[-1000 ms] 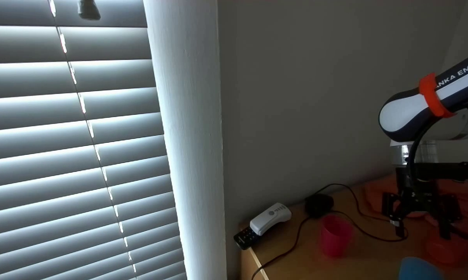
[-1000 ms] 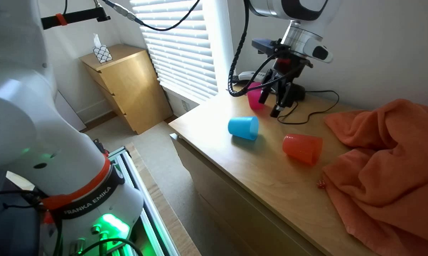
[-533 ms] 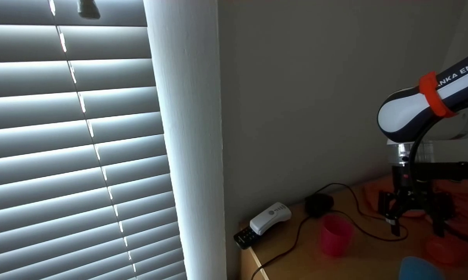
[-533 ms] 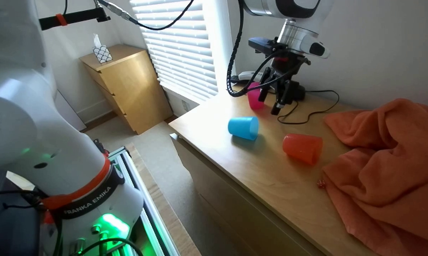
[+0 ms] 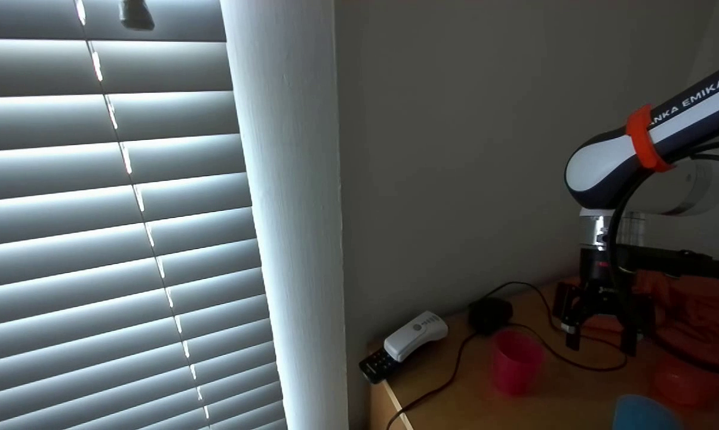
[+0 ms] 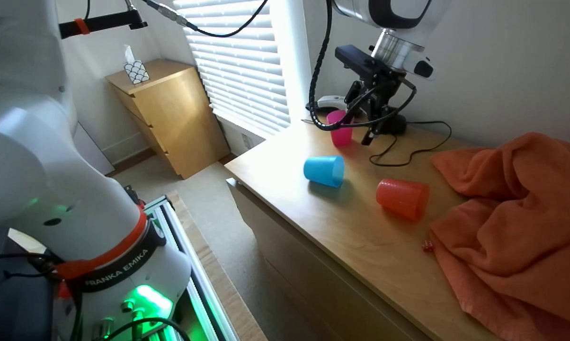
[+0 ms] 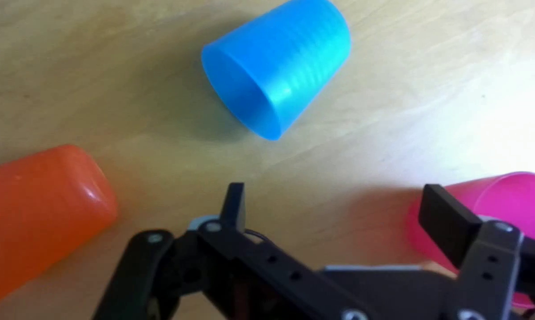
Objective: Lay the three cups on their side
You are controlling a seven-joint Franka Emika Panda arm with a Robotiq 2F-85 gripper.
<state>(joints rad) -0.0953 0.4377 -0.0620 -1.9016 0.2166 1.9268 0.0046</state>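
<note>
The pink cup (image 5: 516,363) stands upright at the back of the wooden top; it also shows in an exterior view (image 6: 342,135) and in the wrist view (image 7: 516,200). The blue cup (image 6: 324,170) lies on its side, also seen in the wrist view (image 7: 285,58). The orange-red cup (image 6: 402,198) lies on its side; its closed end shows in the wrist view (image 7: 49,204). My gripper (image 5: 600,342) is open and empty, above the surface beside the pink cup. In the wrist view my gripper (image 7: 334,200) has one finger overlapping the pink cup; contact cannot be told.
A black adapter (image 5: 489,315) with a looping cable lies behind the pink cup. A white handset (image 5: 416,335) and a black remote (image 5: 378,365) lie at the corner. An orange cloth (image 6: 526,213) is heaped at one end. The wall runs along the back.
My gripper has moved sideways toward the pink cup, and the wrist has turned a little. The cups have not moved.
</note>
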